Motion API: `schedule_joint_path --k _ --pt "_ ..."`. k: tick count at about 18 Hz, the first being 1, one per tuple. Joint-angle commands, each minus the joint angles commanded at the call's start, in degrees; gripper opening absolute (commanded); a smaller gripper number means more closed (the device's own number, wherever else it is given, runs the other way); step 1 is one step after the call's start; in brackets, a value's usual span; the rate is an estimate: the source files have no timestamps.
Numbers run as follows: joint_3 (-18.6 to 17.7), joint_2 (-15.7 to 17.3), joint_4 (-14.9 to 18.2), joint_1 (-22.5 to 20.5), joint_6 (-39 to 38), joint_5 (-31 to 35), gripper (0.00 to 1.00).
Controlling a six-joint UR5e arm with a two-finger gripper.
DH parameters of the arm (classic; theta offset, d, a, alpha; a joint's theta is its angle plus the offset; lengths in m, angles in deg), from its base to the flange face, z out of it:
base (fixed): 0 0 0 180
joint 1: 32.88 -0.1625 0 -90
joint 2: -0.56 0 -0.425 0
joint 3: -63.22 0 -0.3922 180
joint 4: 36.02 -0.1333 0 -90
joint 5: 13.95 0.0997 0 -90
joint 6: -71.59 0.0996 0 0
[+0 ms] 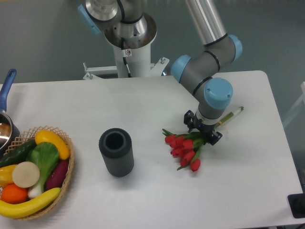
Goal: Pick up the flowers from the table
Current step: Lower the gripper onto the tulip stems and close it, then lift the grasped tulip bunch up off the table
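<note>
White table with rounded corners before a grey-green wall; the robot's pedestal stands at the far edge. The flowers, a small bunch of red tulip buds with green leaves, lie flat right of centre, buds toward the near left, the pale bundled stems running toward the far right. The bunch is judged light and pliant: buds and leaves would crush or shed under pressure, whereas the bundled stems offer a firmer, narrower section, making the stretch just behind the leaves the preferred place to take hold. The pincer hangs low over exactly that junction, its dark fingers set either side of the stems where they meet the leaves. The fingers appear parted rather than closed, but whether they already touch the stems cannot be told. A dark ribbed cylinder stands well to the left; a wicker basket of produce occupies the near-left corner.
</note>
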State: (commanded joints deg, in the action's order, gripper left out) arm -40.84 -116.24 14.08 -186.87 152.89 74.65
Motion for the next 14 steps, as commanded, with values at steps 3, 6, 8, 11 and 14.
schedule_joint_path --k 3,6,8,11,14 --pt "0.00 0.17 0.09 0.00 0.00 0.00 0.36" --pt "0.26 0.35 0.17 -0.09 -0.17 0.00 0.29" --pt "0.18 0.44 0.17 -0.09 -0.26 0.00 0.24" --pt "0.53 0.79 0.17 -0.09 -0.53 0.00 0.24" --pt "0.79 1.40 0.26 -0.52 -0.35 -0.17 0.24"
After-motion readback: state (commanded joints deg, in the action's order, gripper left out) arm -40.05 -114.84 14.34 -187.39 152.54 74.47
